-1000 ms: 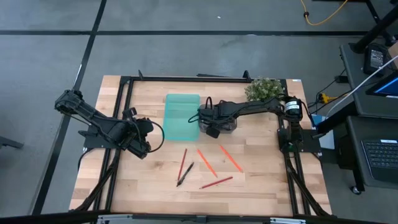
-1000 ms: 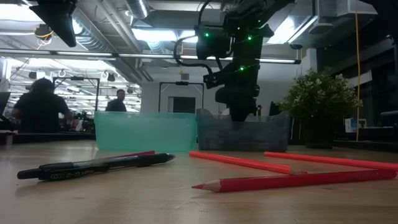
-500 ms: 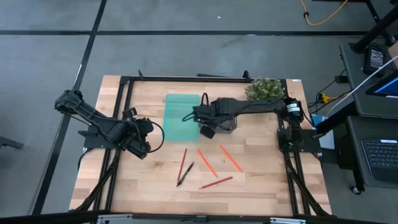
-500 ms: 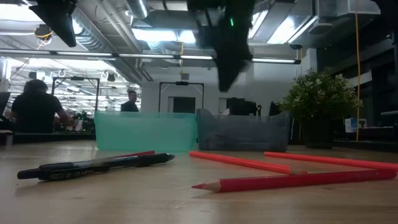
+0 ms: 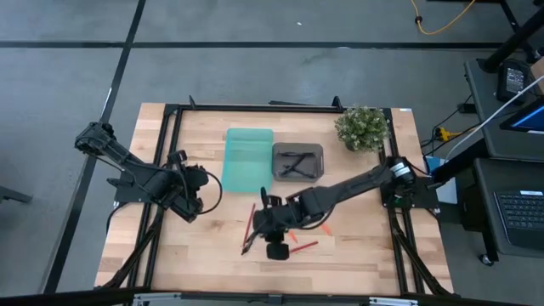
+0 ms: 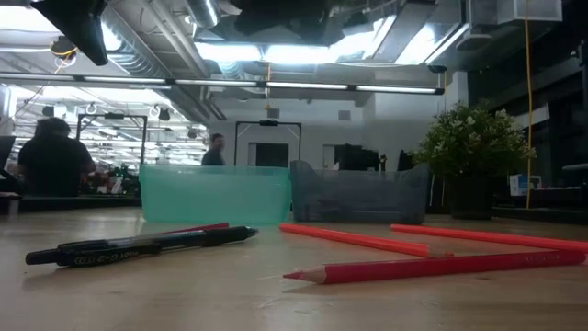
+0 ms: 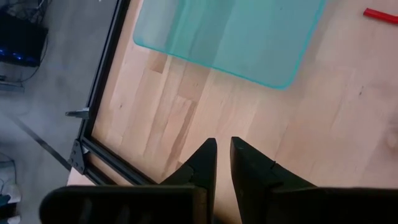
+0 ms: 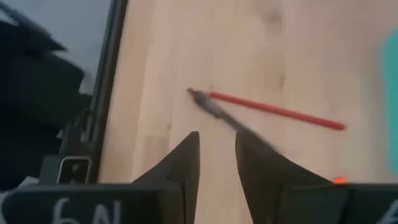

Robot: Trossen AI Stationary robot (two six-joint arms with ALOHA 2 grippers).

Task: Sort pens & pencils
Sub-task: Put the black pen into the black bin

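Note:
Several pens and pencils lie on the table's middle. The high view shows a black pen [image 5: 252, 239], a red pencil [image 5: 297, 248] and an orange pencil [image 5: 315, 216]. In the low view a red pencil lies nearest, with the black pen and an orange pencil [image 6: 354, 239] beside it. My right gripper [image 5: 257, 223] hovers over these sticks, slightly open and holding nothing. Its wrist view has its fingertips [image 8: 217, 142] short of the black pen [image 8: 217, 112] and a red pencil [image 8: 277, 112]. My left gripper [image 5: 194, 202] waits left of the teal tray, shut [image 7: 222, 144].
The teal tray [image 5: 248, 160] and the grey tray [image 5: 297, 161], with black pens inside, stand side by side toward the far edge. A potted plant [image 5: 361, 126] sits at the far right corner. Black rails frame the table [image 5: 170, 255]. People show in the room beyond.
My right gripper has risen from the grey tray and swung toward the near edge and the left, ending above the loose pens and pencils. It has moved up to the low view's top edge. The sticks on the table have not moved.

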